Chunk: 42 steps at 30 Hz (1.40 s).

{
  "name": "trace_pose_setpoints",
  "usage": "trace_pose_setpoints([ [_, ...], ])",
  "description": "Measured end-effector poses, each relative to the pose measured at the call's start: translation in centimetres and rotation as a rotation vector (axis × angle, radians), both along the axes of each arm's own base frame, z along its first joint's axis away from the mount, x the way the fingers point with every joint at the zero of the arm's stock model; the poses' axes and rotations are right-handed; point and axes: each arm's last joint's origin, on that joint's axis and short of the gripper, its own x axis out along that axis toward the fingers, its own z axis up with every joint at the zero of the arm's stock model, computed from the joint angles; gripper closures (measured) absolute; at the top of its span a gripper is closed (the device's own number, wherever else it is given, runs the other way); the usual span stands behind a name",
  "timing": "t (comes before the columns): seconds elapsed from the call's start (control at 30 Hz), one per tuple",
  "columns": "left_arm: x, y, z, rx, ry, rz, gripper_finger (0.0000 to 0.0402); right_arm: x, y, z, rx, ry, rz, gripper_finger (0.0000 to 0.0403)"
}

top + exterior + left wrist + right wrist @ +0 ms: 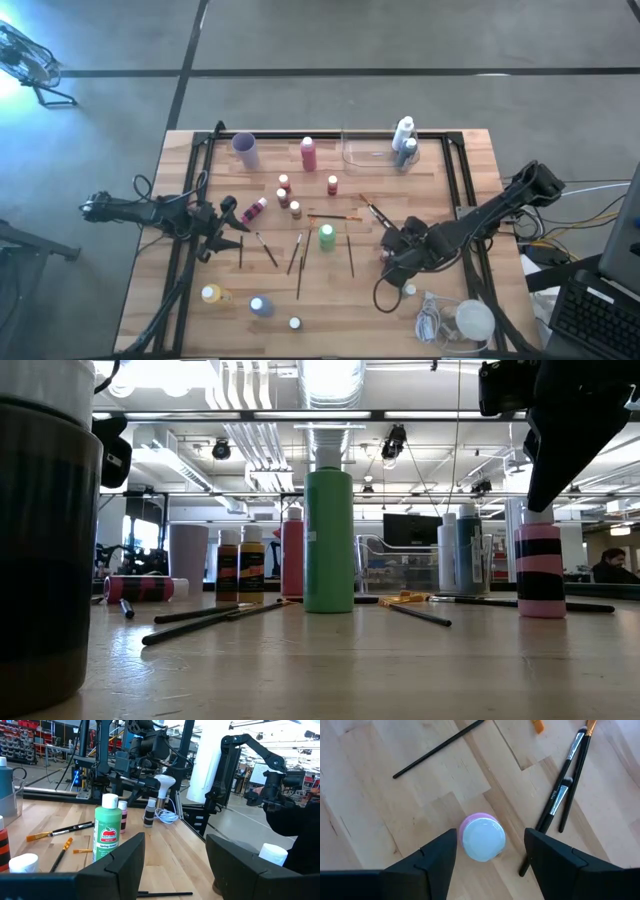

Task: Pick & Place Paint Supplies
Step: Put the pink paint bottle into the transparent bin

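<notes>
A small pink bottle with a pale cap [483,838] stands upright on the wooden table. The low view shows it striped pink and black [541,571]. My right gripper [490,834] is open and points down at it, one finger on each side of the cap, touching nothing; it hangs above the bottle in the low view [565,440]. My left gripper [175,840] is open and empty, well above the table's left part [215,235], aimed level toward a green bottle [107,833]. Thin dark paintbrushes [562,790] lie beside the pink bottle.
The green bottle [327,237] stands mid-table among several brushes [298,262]. A pink bottle [255,210] lies near my left gripper. Small bottles [289,196], a purple cup [246,150] and a clear tray [370,152] stand farther back. A white corded lump [466,320] lies at the near right.
</notes>
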Motion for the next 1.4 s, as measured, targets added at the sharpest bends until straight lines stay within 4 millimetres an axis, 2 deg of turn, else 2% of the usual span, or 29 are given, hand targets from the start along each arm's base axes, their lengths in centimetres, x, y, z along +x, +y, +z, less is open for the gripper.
trace_pose_setpoints([
  [0.17,0.0,0.0,0.0,0.0,0.0,0.0,0.0186,0.9,-0.8,0.9,0.073,0.035,0.048,0.0188],
  [0.4,0.0,0.0,0.0,0.0,0.0,0.0,0.0186,3.1,-3.8,3.2,0.188,0.02,0.087,0.018],
  [0.53,0.0,0.0,0.0,0.0,0.0,0.0,0.0186,3.6,-5.7,3.5,0.245,0.038,0.064,0.0172],
  [0.67,0.0,0.0,0.0,0.0,0.0,-0.001,0.0186,3.7,-6.9,3.5,0.272,0.056,0.059,0.017],
  [0.93,0.0,0.0,0.0,0.0,0.0,0.0,0.0186,4.4,-6.9,3.0,0.282,0.074,0.083,0.0179],
  [1.03,0.0,0.0,0.0,0.0,0.0,-0.001,0.0186,5.8,-6.9,2.5,0.27,0.118,0.126,0.0177],
  [1.23,0.0,0.0,0.0,0.0,0.002,0.0,0.0186,7.5,-7.1,2.4,0.264,0.344,0.135,0.0165],
  [1.4,0.0,0.0,0.0,0.001,0.004,0.0,0.0186,8.3,-6.4,2.5,0.262,0.361,0.155,0.0153],
])
